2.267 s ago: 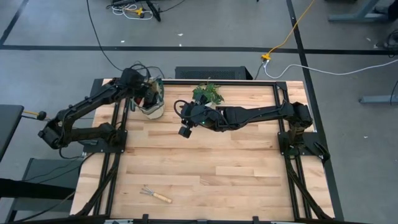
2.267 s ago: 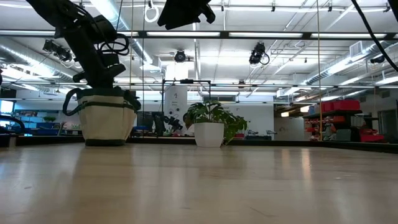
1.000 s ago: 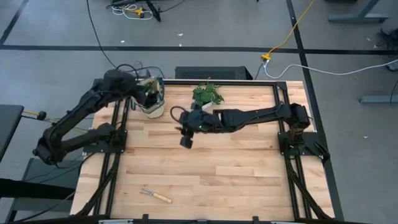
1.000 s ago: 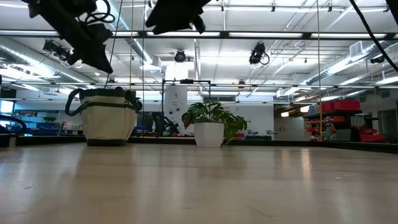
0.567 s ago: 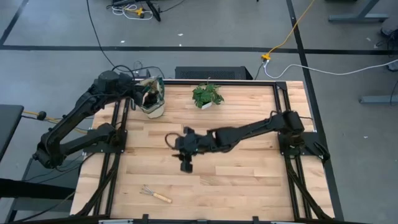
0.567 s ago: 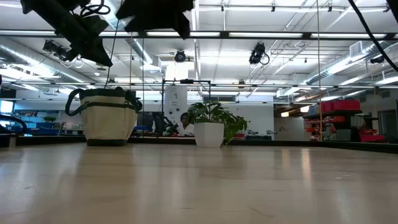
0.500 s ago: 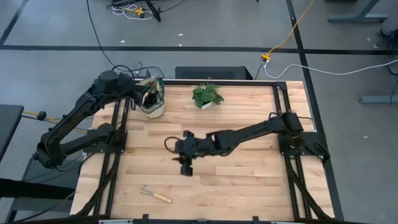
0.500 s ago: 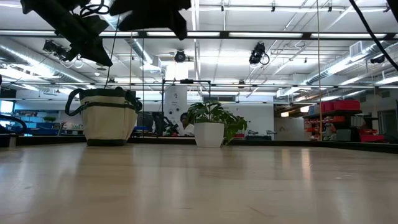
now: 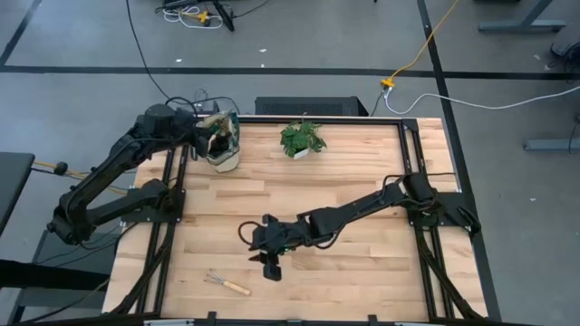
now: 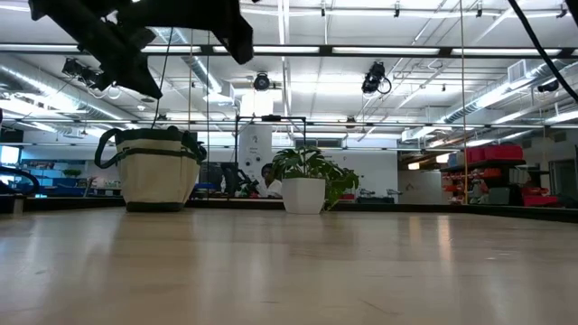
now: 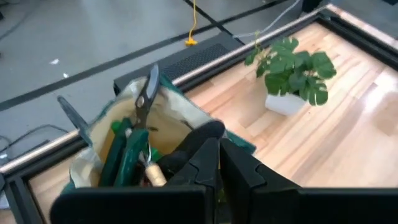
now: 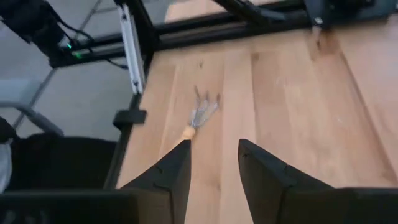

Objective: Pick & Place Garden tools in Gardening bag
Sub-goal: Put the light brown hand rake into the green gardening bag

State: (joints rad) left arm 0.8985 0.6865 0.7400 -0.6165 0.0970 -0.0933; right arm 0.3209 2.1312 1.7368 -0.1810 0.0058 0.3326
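At the desk's far-left corner stands the gardening bag (image 9: 221, 149), a round beige tote with dark trim. The left gripper (image 9: 201, 128) hangs just above its rim, fingers pressed together and holding nothing. Shears (image 11: 144, 112) and other handles already stick up out of the bag.

Near the front-left corner of the desk lies the small hand rake (image 9: 227, 284), wooden handle pointing toward the desk's middle, prongs toward the left edge. It looks like the last tool left out.

Just beside it, toward the middle of the front edge, the right gripper (image 9: 273, 268) hovers above the wood, fingers spread and empty. Its wrist camera sees the rake ahead between the two fingers.

Farther right along the back edge sits a potted plant (image 9: 302, 139), not part of the job.

The step in hand appears to be reaching for the rake. To do it well, the right gripper should centre over the handle, turn so its fingers straddle the handle crosswise, and descend until they nearly touch the desk before closing. Gripping the prongs would risk a slip.
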